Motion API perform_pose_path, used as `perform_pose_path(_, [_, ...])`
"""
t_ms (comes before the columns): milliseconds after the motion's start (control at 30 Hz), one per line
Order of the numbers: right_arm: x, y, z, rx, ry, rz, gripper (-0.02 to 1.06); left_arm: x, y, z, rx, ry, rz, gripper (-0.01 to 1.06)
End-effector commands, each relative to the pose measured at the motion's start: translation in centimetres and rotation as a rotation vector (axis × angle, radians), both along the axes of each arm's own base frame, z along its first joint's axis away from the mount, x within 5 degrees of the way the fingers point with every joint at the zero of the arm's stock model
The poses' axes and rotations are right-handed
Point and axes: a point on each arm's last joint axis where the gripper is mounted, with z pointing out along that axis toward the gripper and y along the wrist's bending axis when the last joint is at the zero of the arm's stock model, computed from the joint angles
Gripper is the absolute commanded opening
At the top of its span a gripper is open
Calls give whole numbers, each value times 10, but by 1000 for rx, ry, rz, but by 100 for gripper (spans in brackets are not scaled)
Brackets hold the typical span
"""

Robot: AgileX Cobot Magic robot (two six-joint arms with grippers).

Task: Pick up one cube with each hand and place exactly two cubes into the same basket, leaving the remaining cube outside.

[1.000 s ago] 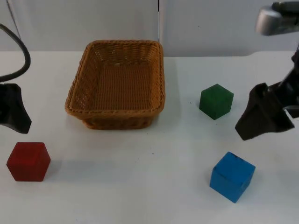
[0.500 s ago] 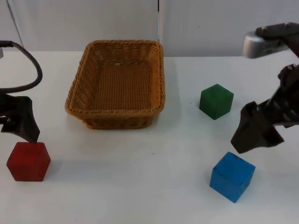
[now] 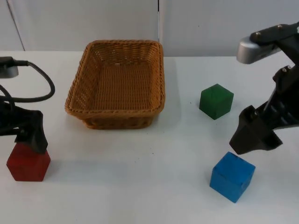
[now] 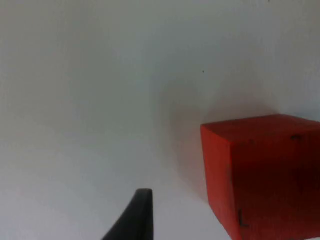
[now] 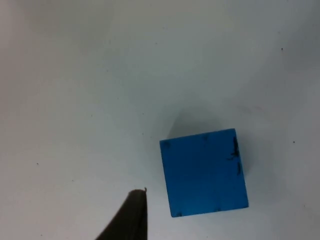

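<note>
Currently the left gripper [image 3: 32,140] is seen low over the white counter [image 3: 140,177], at the far upper edge of the red cube [image 3: 28,162]; whether that cube is touched cannot be told, but this gripper is open. From the left wrist, the red cube [image 4: 262,175] is found just beside the black fingertip [image 4: 135,215], with bare counter between them. The right gripper [image 3: 250,137] is held just above and beyond the blue cube [image 3: 232,176], apart from it; how far it is open cannot be told. From the right wrist, the blue cube [image 5: 204,172] is seen close beside the fingertip [image 5: 131,215]. Farther from the right gripper, toward the wall, the green cube [image 3: 216,101] is set. Between the two grippers, farther back, the wicker basket [image 3: 77,93] is placed, with no cube inside.
</note>
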Motion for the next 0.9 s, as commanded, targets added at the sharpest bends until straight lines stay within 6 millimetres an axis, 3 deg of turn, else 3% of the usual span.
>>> perform_pose_path(0, [1,3,1,3,-18,16,105,4,0,0,3,-18,1,105])
perform_pose_path(300, [-1,33,-37,-49,-21,112,105,5,1,-1,11,-35,-7,105])
perform_pose_path(633, [23,49,-62,-84,1,130,105,5,1,-1,13,-38,-12,105])
perform_pose_path(867, [25,51,-77,-106,38,132,105,6,1,-13,14,-1,-14,105])
